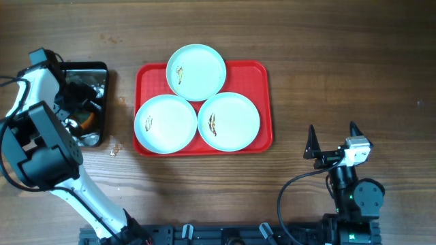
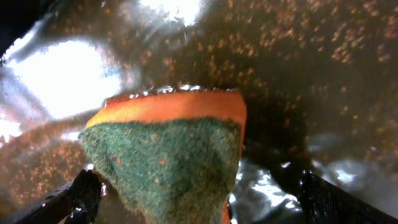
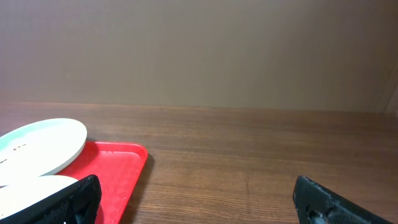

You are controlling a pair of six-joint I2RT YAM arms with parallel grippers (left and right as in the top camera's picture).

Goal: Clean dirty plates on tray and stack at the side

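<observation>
Three pale plates lie on the red tray (image 1: 261,76): one at the back (image 1: 196,72), one front left (image 1: 165,123), one front right (image 1: 229,121). Each has a small brown smear. My left gripper (image 1: 83,109) is down in the black pan, and in the left wrist view its fingers (image 2: 202,202) stand open around an orange sponge with a green scouring face (image 2: 168,158). My right gripper (image 1: 332,139) is open and empty over the table, right of the tray. The right wrist view shows its fingers (image 3: 205,202), the tray's corner (image 3: 121,168) and a plate's edge (image 3: 43,144).
The black metal pan (image 1: 102,71) sits left of the tray, wet and shiny inside (image 2: 311,93). The left arm's body covers the table's left edge. Bare wooden table (image 1: 340,61) lies right of and behind the tray.
</observation>
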